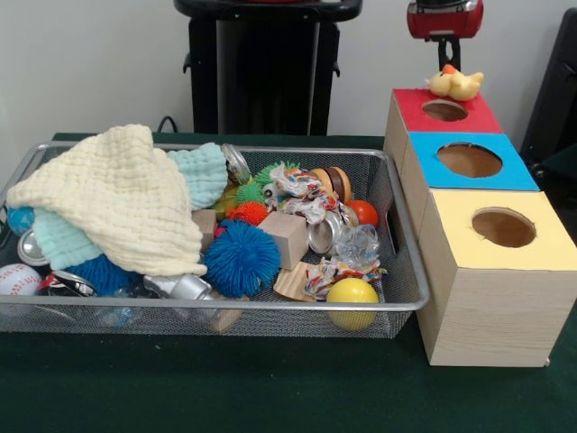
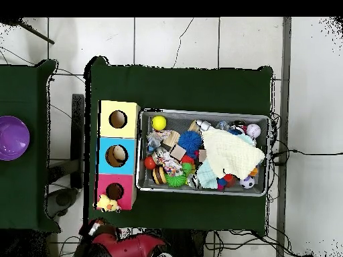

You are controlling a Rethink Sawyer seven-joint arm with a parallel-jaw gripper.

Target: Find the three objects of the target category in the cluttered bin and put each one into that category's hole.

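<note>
Above the far right part of the table, the gripper [image 1: 444, 27] hangs as a red housing with a short black stem, directly over the red-topped box; its claw is closed. Overhead view: the red arm [image 2: 127, 246] lies off the table's robot-side edge, near the red box corner.

Item, yellow duck [image 1: 455, 84]: rests on the red top face at its far edge, just behind the hole [image 1: 444, 110], apart from the gripper above. Seen from above, the duck [image 2: 106, 203] sits at the box's outer corner beside the hole [image 2: 114, 191].

Item, three boxes in a row along the table's right side in the front view: red, then the blue-topped box [image 1: 469, 162], then the yellow-topped box [image 1: 500, 244] nearest the camera. Each hole is open.

Item, bin [image 1: 410, 302]: fills the table's left and middle, its right rim just beside the boxes with a narrow gap. Contents are piled close: cream cloth [image 1: 117, 198] draped over the left half, pale teal cloth [image 1: 200, 171] behind it, blue spiky ball [image 1: 241, 259] at centre, wooden block [image 1: 287, 236], knotted rope toy [image 1: 302, 189], yellow ball [image 1: 352, 296] at the near right corner, baseball [image 1: 18, 280] at the near left corner.

Open room: a bare green strip of table [image 1: 225, 388] along the near edge.
</note>
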